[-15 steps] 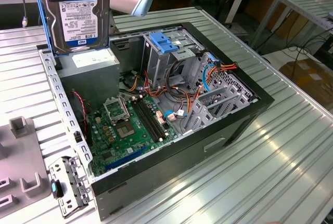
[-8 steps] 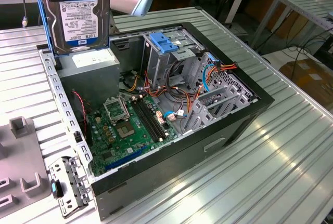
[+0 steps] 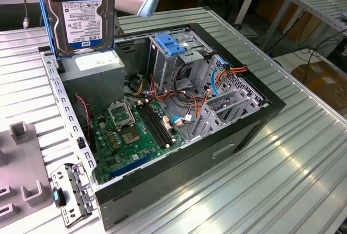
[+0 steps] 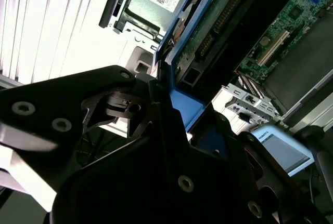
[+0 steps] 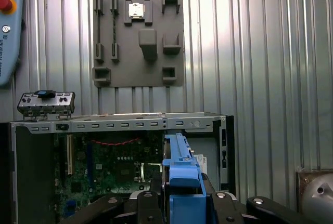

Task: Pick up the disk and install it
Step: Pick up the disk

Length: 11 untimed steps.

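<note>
Exterior view: disk hangs above the far corner of the open PC case, exterior view's left, gripper clamped on it in first wrist view, so pick done, install not yet; I'd say seating needs it squared w/ the drive bay.

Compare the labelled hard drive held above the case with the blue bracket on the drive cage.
The dark grey metal disk carries a white label; the bright blue ribbed plastic bracket has none. The disk stands upright, gripped by the pincer above the open black computer case; the bracket sits atop the grey metal drive cage. Both show blue plastic.
</note>
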Tool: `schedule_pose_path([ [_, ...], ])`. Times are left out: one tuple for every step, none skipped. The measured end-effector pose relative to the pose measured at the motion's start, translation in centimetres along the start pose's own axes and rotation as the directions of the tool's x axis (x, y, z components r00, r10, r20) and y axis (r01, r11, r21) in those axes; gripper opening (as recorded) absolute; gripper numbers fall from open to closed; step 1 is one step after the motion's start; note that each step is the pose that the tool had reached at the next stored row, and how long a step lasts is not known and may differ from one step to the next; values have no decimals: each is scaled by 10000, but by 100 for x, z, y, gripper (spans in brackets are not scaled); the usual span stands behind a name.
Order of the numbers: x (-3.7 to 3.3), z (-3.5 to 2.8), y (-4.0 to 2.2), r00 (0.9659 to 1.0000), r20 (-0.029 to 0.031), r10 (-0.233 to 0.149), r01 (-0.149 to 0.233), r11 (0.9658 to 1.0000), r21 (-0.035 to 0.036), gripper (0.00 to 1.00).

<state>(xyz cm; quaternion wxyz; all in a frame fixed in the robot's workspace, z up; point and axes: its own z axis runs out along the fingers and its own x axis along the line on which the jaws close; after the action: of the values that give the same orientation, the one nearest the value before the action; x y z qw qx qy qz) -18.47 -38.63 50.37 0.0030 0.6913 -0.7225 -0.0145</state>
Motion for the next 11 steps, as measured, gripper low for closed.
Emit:
schedule_pose_path([
  [0, 0, -3, 10000, 0, -1, 1, 10000, 0, 37],
  [-1, 0, -16, 10000, -1, -1, 1, 10000, -1, 37],
  [-1, 0, -26, 10000, -1, 0, 0, 10000, -1, 37],
  [-2, 1, -49, 10000, 0, -1, 1, 10000, 0, 37],
  [-4, 0, -88, 10000, 0, -1, 1, 10000, 0, 37],
  [-8, 0, -180, 10000, 0, 0, 0, 10000, 0, 37],
  [-11, 0, -252, 10000, -1, -1, 1, 10000, 0, 37],
  [-13, 0, -294, 10000, -1, 0, 0, 10000, 0, 37],
  [-14, 2, -311, 10000, -1, 0, 0, 10000, 0, 37],
  [-13, 4, -317, 10000, 0, -1, 1, 10000, 3, 37],
  [-13, 6, -321, 10000, 0, -1, 1, 10000, 6, 37],
])
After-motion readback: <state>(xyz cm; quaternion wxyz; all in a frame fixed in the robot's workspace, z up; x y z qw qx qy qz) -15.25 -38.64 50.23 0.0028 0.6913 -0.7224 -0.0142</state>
